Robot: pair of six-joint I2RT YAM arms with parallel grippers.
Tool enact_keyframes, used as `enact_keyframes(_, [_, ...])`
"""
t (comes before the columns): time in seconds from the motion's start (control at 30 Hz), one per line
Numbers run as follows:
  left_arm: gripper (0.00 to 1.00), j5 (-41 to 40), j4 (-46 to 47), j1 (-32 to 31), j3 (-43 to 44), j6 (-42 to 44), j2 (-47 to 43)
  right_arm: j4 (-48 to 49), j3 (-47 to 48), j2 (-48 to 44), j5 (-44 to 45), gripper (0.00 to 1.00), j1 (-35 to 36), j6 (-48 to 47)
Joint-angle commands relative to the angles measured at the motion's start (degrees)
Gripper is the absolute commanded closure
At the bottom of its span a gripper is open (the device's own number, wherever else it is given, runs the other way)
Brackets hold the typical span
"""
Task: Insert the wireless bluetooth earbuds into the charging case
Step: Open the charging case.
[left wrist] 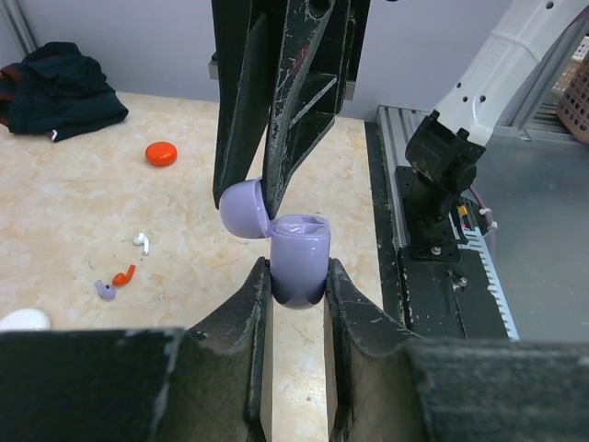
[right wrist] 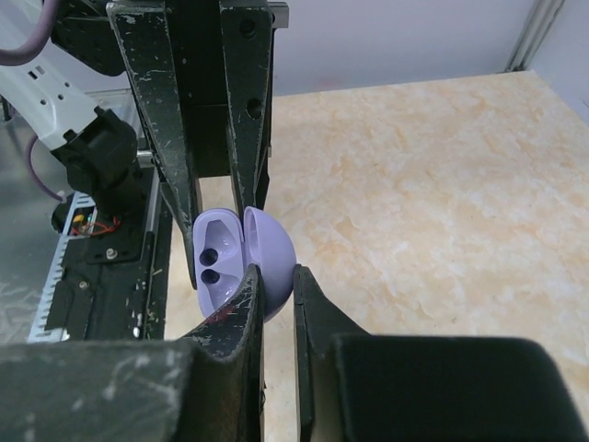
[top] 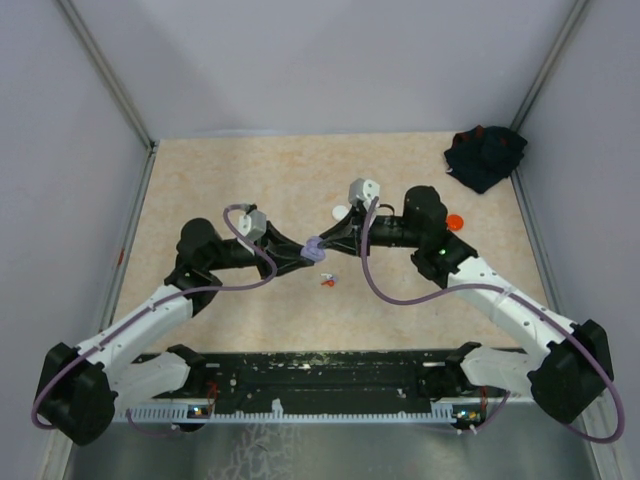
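Note:
The lavender charging case (left wrist: 299,262) hangs above the table with its lid (left wrist: 244,210) swung open. My left gripper (left wrist: 297,276) is shut on the case's base. My right gripper (right wrist: 276,276) is shut on the domed lid (right wrist: 271,253); the base's two empty earbud sockets (right wrist: 213,262) show beside it. In the top view both grippers meet at the case (top: 314,250) mid-table. Three earbuds lie loose on the table below: white (left wrist: 141,242), red (left wrist: 122,274) and purple (left wrist: 105,290), seen together in the top view (top: 327,282).
An orange disc (top: 456,222) lies right of the right arm, and a white disc (top: 340,212) sits behind the grippers. A dark cloth (top: 485,155) is bunched in the far right corner. A black rail (top: 330,370) runs along the near edge.

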Motion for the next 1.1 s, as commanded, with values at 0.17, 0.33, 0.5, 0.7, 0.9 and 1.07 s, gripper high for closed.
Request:
enact_keyframes(0.17, [0.69, 1.9, -4.4, -0.2, 2.9, 3.3, 0.3, -8.6, 6.2, -1.4, 0.8, 1.00, 0.9, -6.7])
enact_keyframes(0.33, [0.55, 3.0, -9.2, -0.2, 5.0, 5.3, 1.2, -15.0, 9.1, -1.2, 2.6, 1.00, 1.6, -10.2])
enact_keyframes(0.5, [0.47, 4.9, -11.9, -0.2, 6.8, 6.2, 2.4, -22.6, 12.7, -1.0, 8.0, 1.00, 3.8, -14.8])
enact_keyframes(0.7, [0.46, 5.8, -13.6, -0.2, 7.9, 5.8, 3.6, -28.6, 15.5, -1.4, 18.5, 1.00, 8.1, -19.5])
enact_keyframes(0.9, [0.46, 5.6, -14.2, -0.2, 8.1, 6.0, 3.8, -34.0, 18.6, -0.7, 28.2, 1.00, 10.9, -21.9])
enact_keyframes(1.07, [0.47, 4.9, -13.8, -0.2, 7.5, 6.8, 3.2, -35.5, 20.0, -1.1, 30.5, 1.00, 11.9, -22.0])
